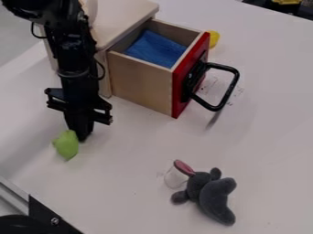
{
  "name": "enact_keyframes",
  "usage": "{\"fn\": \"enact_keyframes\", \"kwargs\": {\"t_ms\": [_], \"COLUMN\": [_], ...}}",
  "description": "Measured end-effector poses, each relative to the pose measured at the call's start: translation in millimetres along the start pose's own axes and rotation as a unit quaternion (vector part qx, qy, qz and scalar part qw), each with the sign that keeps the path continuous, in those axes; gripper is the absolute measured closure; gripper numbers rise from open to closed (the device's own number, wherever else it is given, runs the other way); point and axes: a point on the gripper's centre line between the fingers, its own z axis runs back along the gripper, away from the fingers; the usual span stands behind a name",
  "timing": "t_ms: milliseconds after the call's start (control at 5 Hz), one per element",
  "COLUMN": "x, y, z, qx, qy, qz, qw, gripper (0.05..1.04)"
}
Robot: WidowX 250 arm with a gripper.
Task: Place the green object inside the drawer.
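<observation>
Plush [215, 196] lies foremost, green object [66, 145] beside the hand [82, 134].

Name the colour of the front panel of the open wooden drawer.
The front panel is red, seen best in the camera view.

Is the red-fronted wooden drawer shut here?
No, the red-fronted wooden drawer stands pulled out of its pale wooden cabinet, showing a blue cloth inside.

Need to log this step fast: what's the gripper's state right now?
Gripper: it looks closed, but can't tell whether it holds the green object at its lower end.
</observation>
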Motion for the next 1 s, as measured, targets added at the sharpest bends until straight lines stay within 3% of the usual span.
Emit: {"fn": "enact_keyframes", "kwargs": {"t_ms": [200, 600, 800, 1000], "x": [0, -5, -19, -25], "y": [-1, -3, -2, 4], "z": [6, 64, 53, 34], "qx": [0.000, 0.008, 0.010, 0.002], "qy": [-0.006, -0.117, -0.112, -0.108], "qz": [0.004, 0.003, -0.012, -0.005], "qw": [1.0000, 0.9931, 0.9936, 0.9942], "gripper": [0.837, 0.236, 0.075, 0.083]}}
